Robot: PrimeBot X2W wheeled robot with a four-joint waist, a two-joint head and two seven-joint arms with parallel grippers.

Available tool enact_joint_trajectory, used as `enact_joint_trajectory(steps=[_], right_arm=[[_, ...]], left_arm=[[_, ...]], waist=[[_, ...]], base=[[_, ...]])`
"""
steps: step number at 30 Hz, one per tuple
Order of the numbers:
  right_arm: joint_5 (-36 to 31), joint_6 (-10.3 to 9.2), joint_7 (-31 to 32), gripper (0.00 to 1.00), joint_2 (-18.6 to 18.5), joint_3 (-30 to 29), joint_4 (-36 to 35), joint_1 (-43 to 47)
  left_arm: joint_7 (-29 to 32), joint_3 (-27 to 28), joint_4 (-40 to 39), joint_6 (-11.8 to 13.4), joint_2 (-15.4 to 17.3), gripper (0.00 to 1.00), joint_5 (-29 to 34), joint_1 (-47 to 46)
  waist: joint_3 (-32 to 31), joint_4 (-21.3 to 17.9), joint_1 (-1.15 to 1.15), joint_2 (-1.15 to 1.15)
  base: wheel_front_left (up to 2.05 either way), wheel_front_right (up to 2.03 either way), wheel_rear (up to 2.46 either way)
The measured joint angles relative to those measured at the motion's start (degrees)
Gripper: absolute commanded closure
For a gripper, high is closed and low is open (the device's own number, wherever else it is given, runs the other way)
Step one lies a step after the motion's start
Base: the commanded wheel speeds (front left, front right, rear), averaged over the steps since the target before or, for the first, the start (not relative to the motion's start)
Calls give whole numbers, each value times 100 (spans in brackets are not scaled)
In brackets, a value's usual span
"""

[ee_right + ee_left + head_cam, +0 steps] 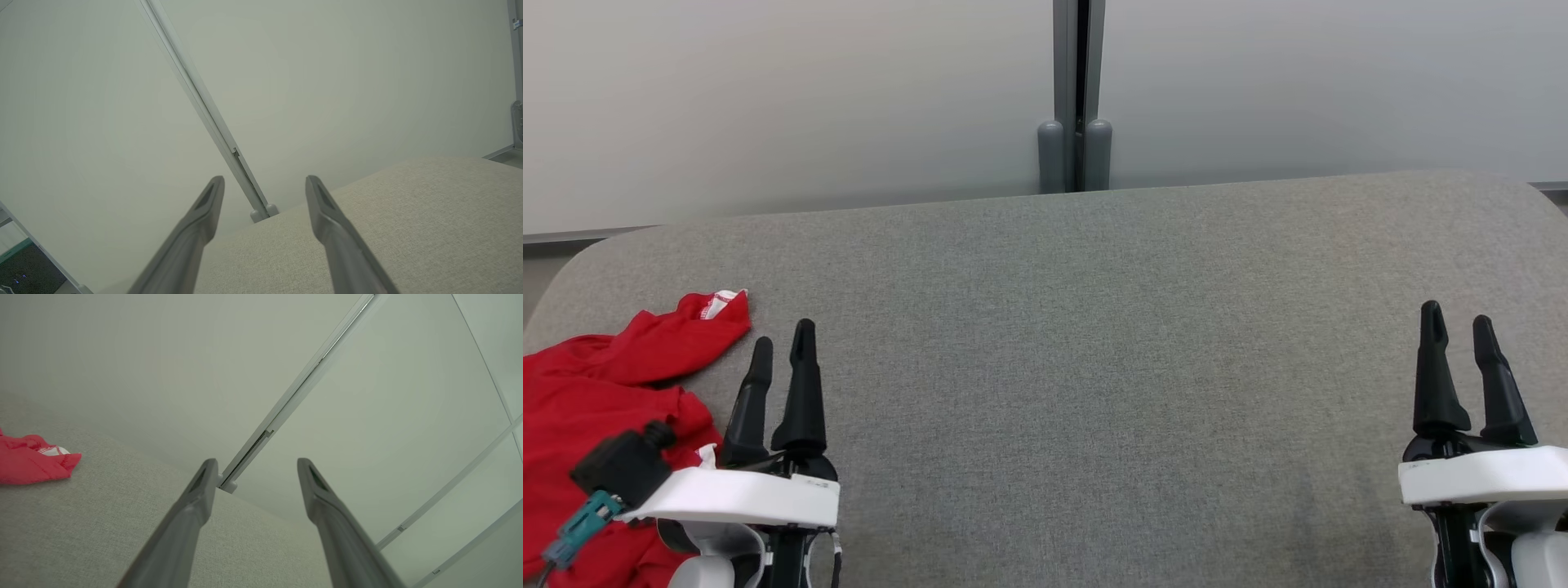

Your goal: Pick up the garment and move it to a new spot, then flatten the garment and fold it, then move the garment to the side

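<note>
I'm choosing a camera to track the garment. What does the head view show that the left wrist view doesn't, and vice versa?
Head view: most of the crumpled red garment, plus the open right gripper. Left wrist view: extra thin rails crossing the wall. Both: the garment's labelled tip, the grey padded surface, the open left gripper and the wall's post.

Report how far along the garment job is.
Nothing looks done: the red garment lies crumpled at the left edge of the gray surface. Nothing in hand: left gripper and right gripper are open, empty. Left: pick up, move, flatten, fold, set aside.
</note>
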Motion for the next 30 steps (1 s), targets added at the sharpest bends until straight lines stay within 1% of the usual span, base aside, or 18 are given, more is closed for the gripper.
enact_joint_trajectory(steps=[6, 9, 14, 20, 24, 30], right_arm=[[-533, 0, -100, 0, 23, 89, 125, 26], [-809, 0, -152, 0, 23, 125, 155, 40], [-1220, 0, -227, 0, 22, 188, 186, 40], [-1625, 1, -322, 0, 22, 236, 197, 39], [-1745, 1, -374, 0, 21, 247, 181, 38], [-2132, 1, -467, 0, 20, 278, 170, 37]], left_arm=[[-104, -354, 107, 181, 2, 0, 857, 16], [-156, -456, 215, 347, 4, 0, 1082, 19], [-220, -722, 312, 449, 42, 0, 1634, 14], [-311, -964, 318, 611, 104, 0, 2019, -1], [-364, -1033, 461, 801, 127, 0, 2228, 2], [-456, -1188, 523, 935, 189, 0, 2579, -22]], waist=[[-6, -8, 0, 0], [-5, -7, 0, 0], [-4, 1, 0, 0], [-6, 14, 0, 0], [-8, 18, 0, 0], [14, 15, 0, 0]], base=[[0, 0, 0], [0, 0, 0], [0, 0, 0], [0, 0, 0], [0, 0, 0], [0, 0, 0]])
